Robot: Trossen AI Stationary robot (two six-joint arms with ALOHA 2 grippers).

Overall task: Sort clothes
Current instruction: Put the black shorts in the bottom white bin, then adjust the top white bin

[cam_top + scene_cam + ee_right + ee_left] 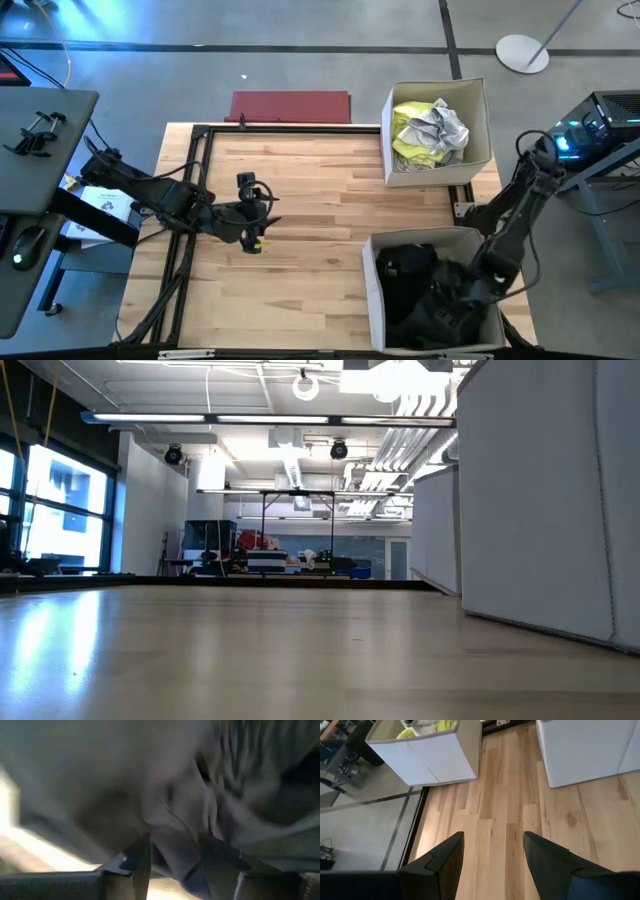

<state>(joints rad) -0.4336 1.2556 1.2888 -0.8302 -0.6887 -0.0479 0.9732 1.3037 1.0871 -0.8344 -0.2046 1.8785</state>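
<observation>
Dark clothes (415,285) lie piled in the near white box (371,290) at the table's right. My right gripper (468,292) reaches down into this box, its fingers apart among the dark cloth (200,810). Neon yellow (410,135) and grey-white patterned clothes (445,125) lie in the far white box (482,130), which also shows in the left wrist view (430,760). My left gripper (262,228) is open and empty above the bare wood left of the table's middle; its wrist view (492,855) shows only the tabletop between its fingers. My right gripper comes from above into the pile of dark clothes. A fold of the dark cloth (175,845) stands between its two fingers (142,855), which are apart. Whether the fingers press on the fold I cannot tell. The cloth lies in the box.
A flat red mat (290,106) lies beyond the table's far edge. A black frame (195,180) runs along the table's left and far sides. The near box's wall (540,500) fills the right of the low view. Bare wood lies between my left gripper and the boxes.
</observation>
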